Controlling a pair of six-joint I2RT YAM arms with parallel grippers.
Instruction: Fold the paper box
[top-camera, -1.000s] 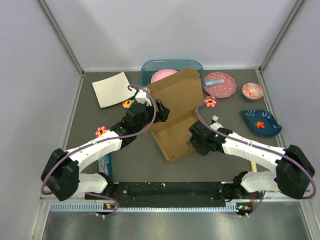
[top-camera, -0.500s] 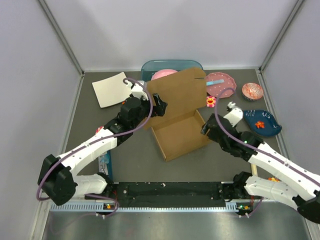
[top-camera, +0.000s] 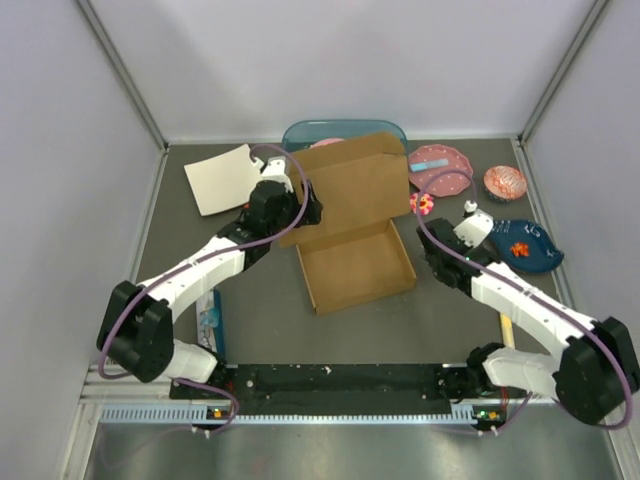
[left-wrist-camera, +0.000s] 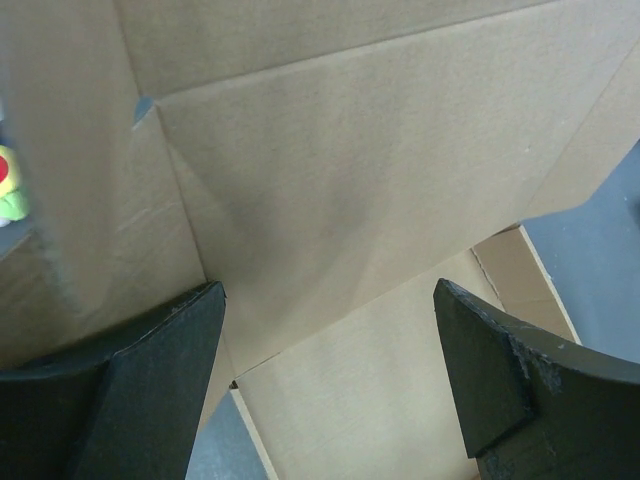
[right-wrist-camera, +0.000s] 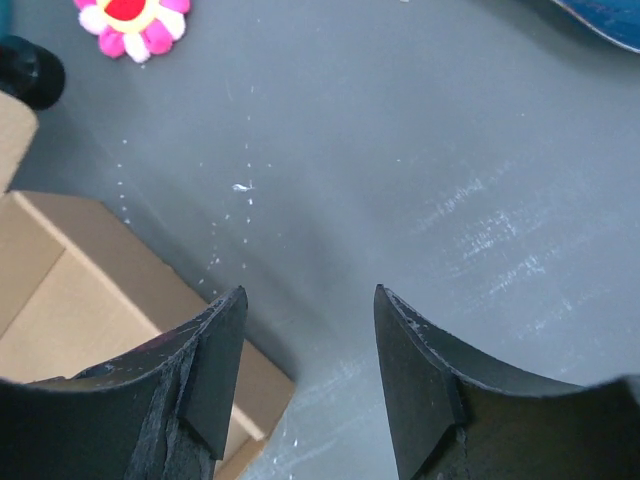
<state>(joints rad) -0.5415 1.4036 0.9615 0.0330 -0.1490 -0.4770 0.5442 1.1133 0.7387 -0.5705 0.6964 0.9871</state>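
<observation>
The brown cardboard paper box (top-camera: 357, 267) sits mid-table as a shallow open tray, its lid (top-camera: 350, 188) raised behind it and leaning back. My left gripper (top-camera: 303, 211) is open at the lid's left edge. In the left wrist view the lid's inner face (left-wrist-camera: 340, 180) fills the frame between the spread fingers of the left gripper (left-wrist-camera: 328, 290), which hold nothing. My right gripper (top-camera: 430, 258) is open and empty just right of the tray. The right wrist view shows the right gripper (right-wrist-camera: 310, 295) over bare table, with the box's wall (right-wrist-camera: 70, 290) at lower left.
A cream sheet (top-camera: 222, 178) lies at the back left. A teal tray (top-camera: 300, 135) stands behind the lid. A pink dotted plate (top-camera: 440, 168), a small bowl (top-camera: 504, 182), a blue leaf dish (top-camera: 522, 245) and a flower toy (top-camera: 421, 203) lie to the right.
My right gripper has pulled out of the box and off to its right. The box has turned and settled flatter. My left gripper has moved sideways at the lid's left edge.
</observation>
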